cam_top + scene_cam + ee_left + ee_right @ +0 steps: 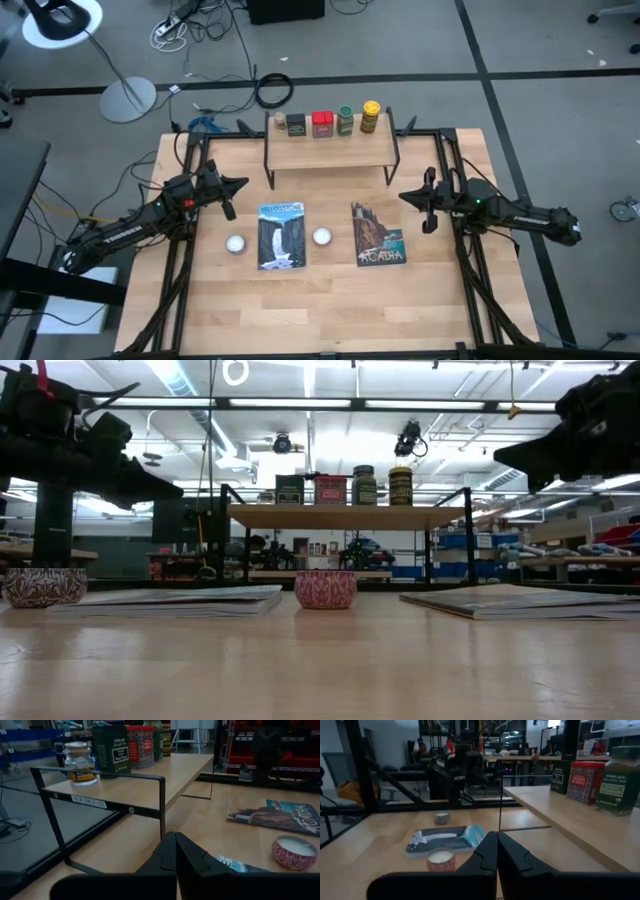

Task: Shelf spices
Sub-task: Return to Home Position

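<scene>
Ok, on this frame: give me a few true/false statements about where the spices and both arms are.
1. All five spices stand in one row on the shelf. True.
2. The red tin stands at one end of the row. False: it is in the middle, between the dark square tin and the green jar.
3. The left hand holds the yellow-capped jar. False: the hand is shut on nothing, and the jar stands on the shelf.
4. The right hand is shut and off the shelf. True.
</scene>
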